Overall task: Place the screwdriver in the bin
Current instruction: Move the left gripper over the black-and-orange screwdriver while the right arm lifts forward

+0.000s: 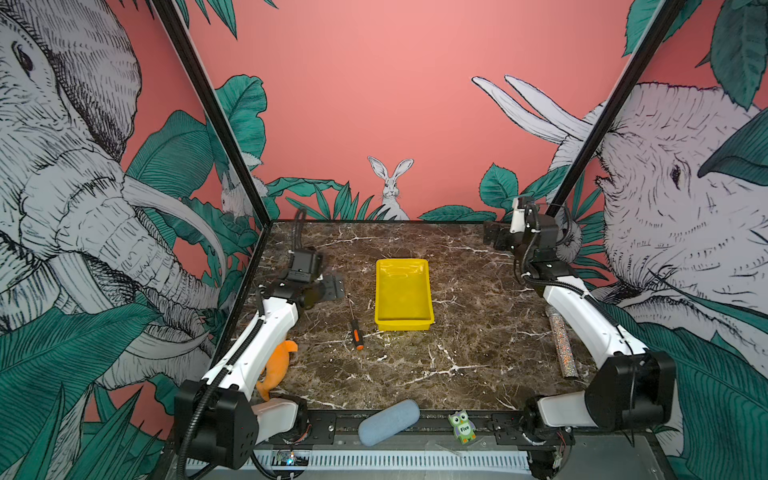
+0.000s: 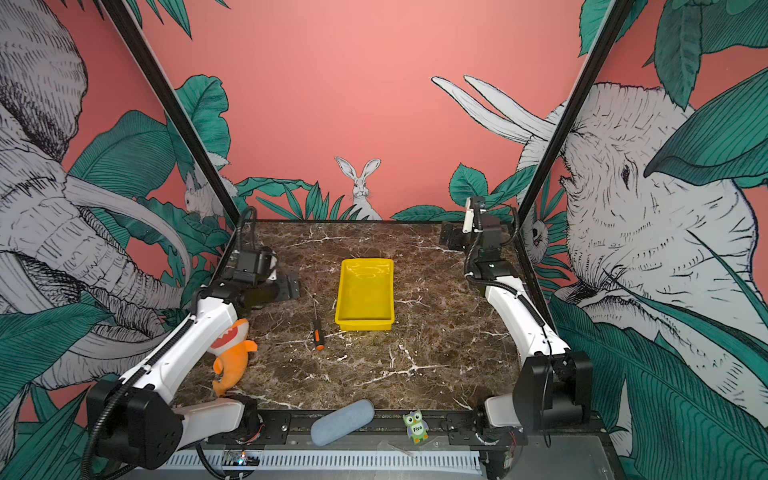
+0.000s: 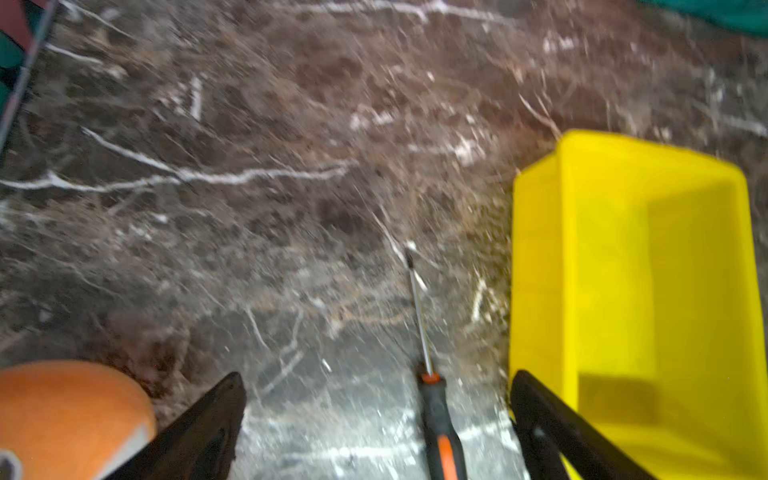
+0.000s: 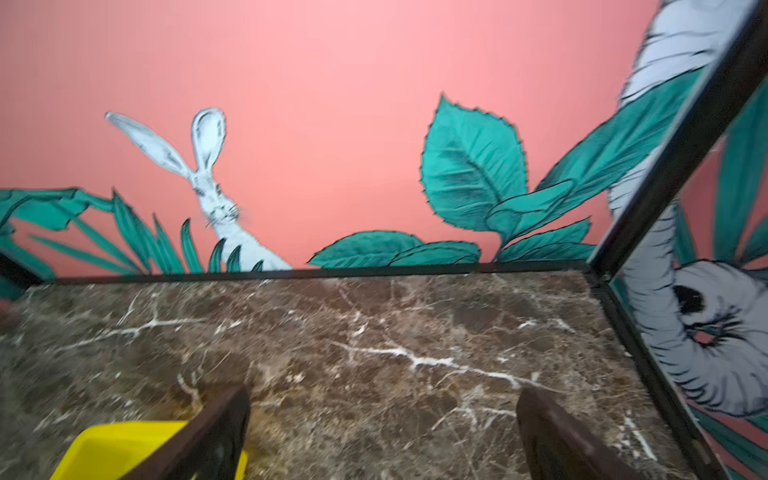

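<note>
Visibility:
- Left wrist view is smeared. The screwdriver [image 3: 436, 415] is cut off at the handle's butt, and the bin [image 3: 540, 249] runs out of frame.
- Right wrist view shows only one corner of the bin [image 4: 124, 440], partly behind a finger.
- In both top views the screwdriver's shaft is thin and nearly lost against the marble table [image 1: 457, 353]. The handle [image 1: 356, 334] [image 2: 318, 334] is plain.
- The plush [image 2: 230, 353], well left of the bin [image 2: 365, 325], is partly covered by the left arm.
- The glitter cylinder [image 1: 561, 345], well right of the bin [image 1: 403, 324], passes under the right arm.
- The case [image 1: 388, 422] and owl [image 1: 462, 427] sit on the front rail, well nearer than the bin.

Screwdriver:
- It lies flat on the table, outside the bin and just left of its near-left corner.
- It is roughly parallel to the bin's long wall, with the handle toward the near end.
- Not touching the bin.

Left gripper [image 1: 334, 286] [image 3: 378, 376]:
- Fingers spread wide, gripping nothing.
- In the top views it sits left of the bin, near the shaft's tip end.
- In the wrist view the screwdriver shows between the two fingers, closer to the finger on the bin's side and touching neither.
- Its height above the table cannot be told.

Right gripper [image 1: 492, 239] [image 4: 382, 390]:
- It is beyond the bin's far-right corner, well apart from it.
- Fingers parted, only bare table between them.
</note>
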Robot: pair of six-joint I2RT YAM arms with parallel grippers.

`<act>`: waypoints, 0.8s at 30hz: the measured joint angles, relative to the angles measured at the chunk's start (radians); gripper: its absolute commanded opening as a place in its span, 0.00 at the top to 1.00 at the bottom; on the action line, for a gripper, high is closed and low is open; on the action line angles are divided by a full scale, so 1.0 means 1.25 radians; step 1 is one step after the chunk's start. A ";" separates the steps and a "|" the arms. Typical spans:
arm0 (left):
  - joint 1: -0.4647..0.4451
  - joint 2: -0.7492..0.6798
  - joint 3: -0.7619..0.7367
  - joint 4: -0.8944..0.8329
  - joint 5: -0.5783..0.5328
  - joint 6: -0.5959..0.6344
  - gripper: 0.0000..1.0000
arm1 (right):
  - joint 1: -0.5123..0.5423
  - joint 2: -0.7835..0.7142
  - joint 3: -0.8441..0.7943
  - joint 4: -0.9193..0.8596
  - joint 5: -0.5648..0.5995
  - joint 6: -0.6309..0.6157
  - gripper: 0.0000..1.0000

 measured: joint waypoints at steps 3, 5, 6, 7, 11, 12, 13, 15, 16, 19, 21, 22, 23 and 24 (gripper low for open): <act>-0.106 -0.031 -0.006 -0.078 -0.035 -0.103 0.00 | 0.036 0.011 0.020 -0.065 -0.019 -0.013 0.01; -0.162 -0.060 -0.024 -0.102 -0.062 -0.178 0.00 | 0.047 0.013 0.033 -0.103 -0.038 -0.018 0.01; -0.192 -0.074 -0.035 -0.115 -0.076 -0.219 0.00 | 0.049 0.013 0.039 -0.120 -0.047 -0.017 0.01; -0.218 -0.083 -0.044 -0.128 -0.088 -0.257 0.00 | 0.051 0.013 0.048 -0.138 -0.059 -0.016 0.01; -0.285 -0.082 -0.087 -0.145 -0.111 -0.380 0.00 | 0.054 0.013 0.085 -0.202 -0.087 -0.004 0.00; -0.291 -0.074 -0.097 -0.145 -0.112 -0.402 0.00 | 0.056 0.014 0.097 -0.215 -0.091 0.001 0.00; -0.296 -0.060 -0.105 -0.146 -0.115 -0.426 0.00 | 0.058 0.016 0.106 -0.223 -0.093 0.004 0.00; -0.313 -0.027 -0.110 -0.148 -0.127 -0.463 0.00 | 0.065 0.021 0.122 -0.237 -0.098 0.007 0.00; -0.320 -0.008 -0.110 -0.147 -0.133 -0.482 0.01 | 0.069 0.027 0.131 -0.240 -0.104 0.010 0.00; -0.331 0.032 -0.117 -0.131 -0.143 -0.517 0.01 | 0.074 0.051 0.141 -0.243 -0.122 0.020 0.00; -0.332 0.053 -0.123 -0.115 -0.144 -0.533 0.01 | 0.078 0.067 0.141 -0.251 -0.131 0.026 0.00; -0.332 0.064 -0.125 -0.105 -0.145 -0.540 0.01 | 0.078 0.074 0.140 -0.257 -0.133 0.028 0.00; -0.332 0.073 -0.126 -0.096 -0.146 -0.545 0.01 | 0.079 0.079 0.140 -0.260 -0.134 0.028 0.00; -0.332 0.081 -0.128 -0.088 -0.146 -0.551 0.02 | 0.079 0.085 0.140 -0.262 -0.135 0.030 0.00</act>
